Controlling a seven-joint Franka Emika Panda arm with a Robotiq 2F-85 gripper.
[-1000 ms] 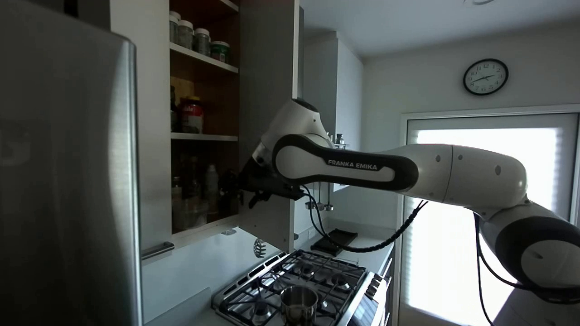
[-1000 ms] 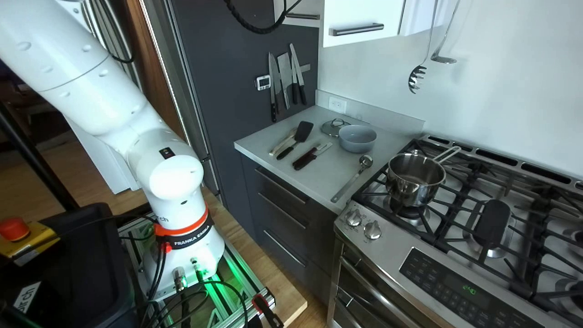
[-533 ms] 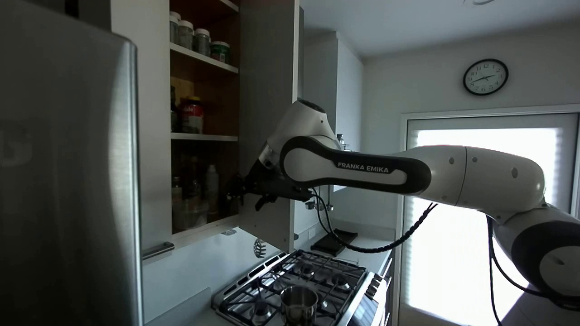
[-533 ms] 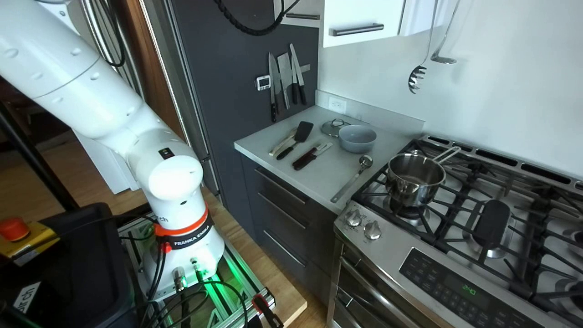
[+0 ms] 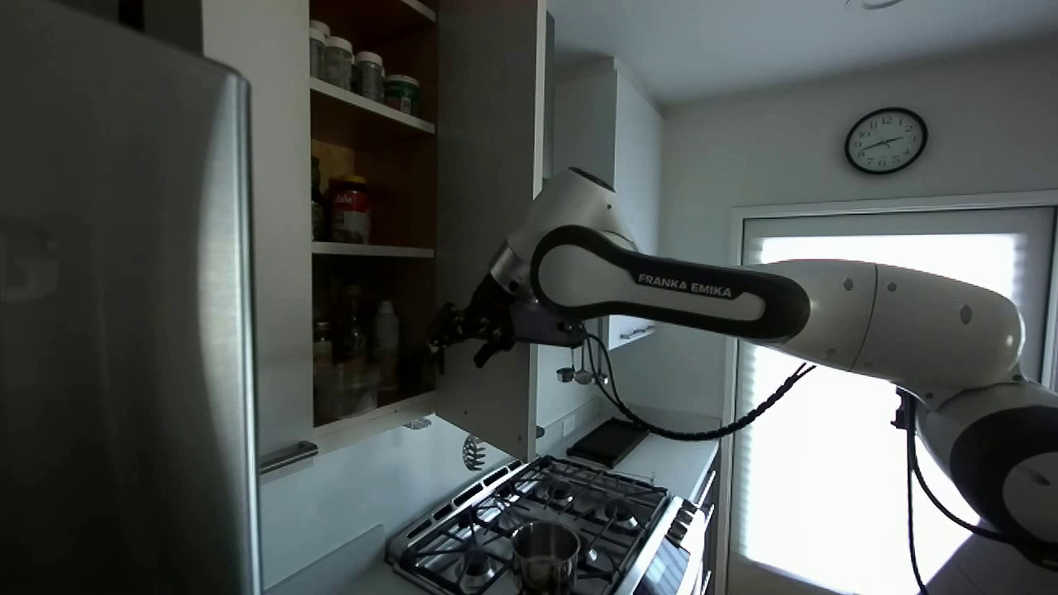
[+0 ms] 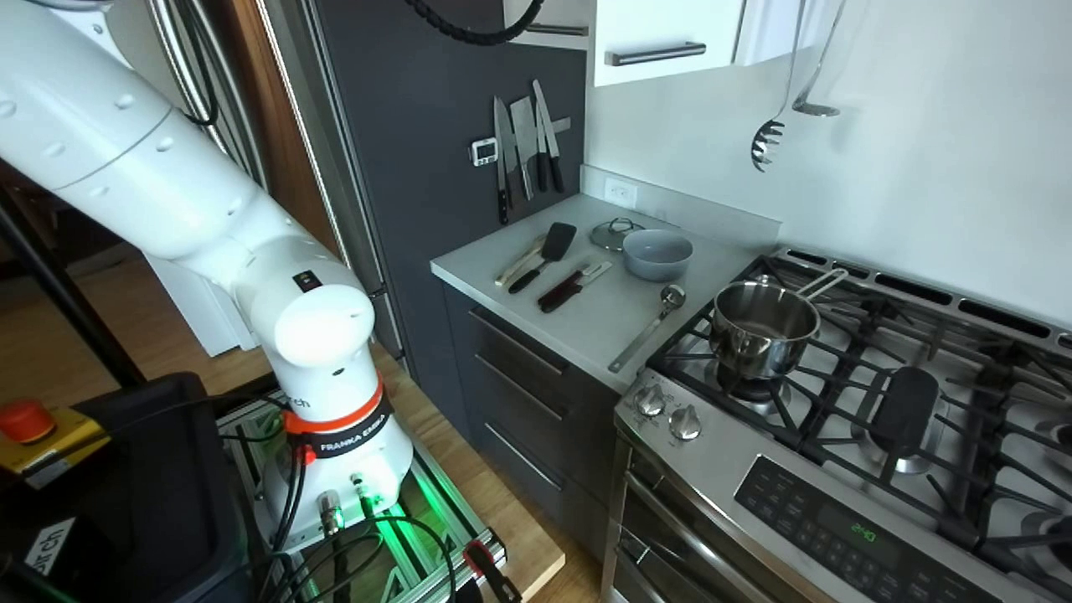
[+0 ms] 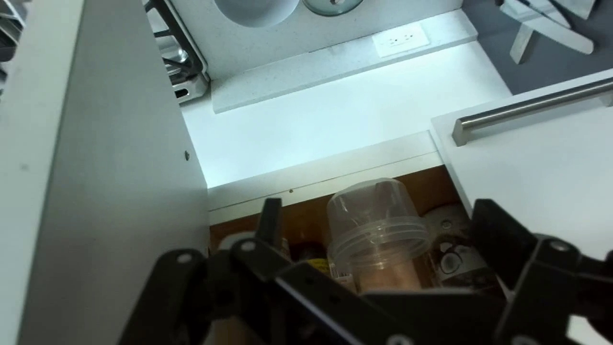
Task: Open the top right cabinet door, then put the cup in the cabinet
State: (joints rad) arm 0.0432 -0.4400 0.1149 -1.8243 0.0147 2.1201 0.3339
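Gaping wide and empty, the pincer point(image 7: 380, 223) hangs before the cabinet point(image 5: 372, 250) (cup point(image 7: 373, 208) inside).

Tall pale-grey cabinet point(image 5: 402, 182), brown wooden inside; flat grey door point(image 5: 488, 165) standing open on it; black jointed gripper point(image 5: 459, 355), jaws apart, near cabinet's bottom.

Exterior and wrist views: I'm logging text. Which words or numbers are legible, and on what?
"FRANKA EMIKA": arm link
"FRANKA EMI", cut off: base band
"rch", partial: lower arm, white label
"2:40": oven display
"12": wall clock, the rest unclear
Too small: keypad, timer. Blurred: jar labels.
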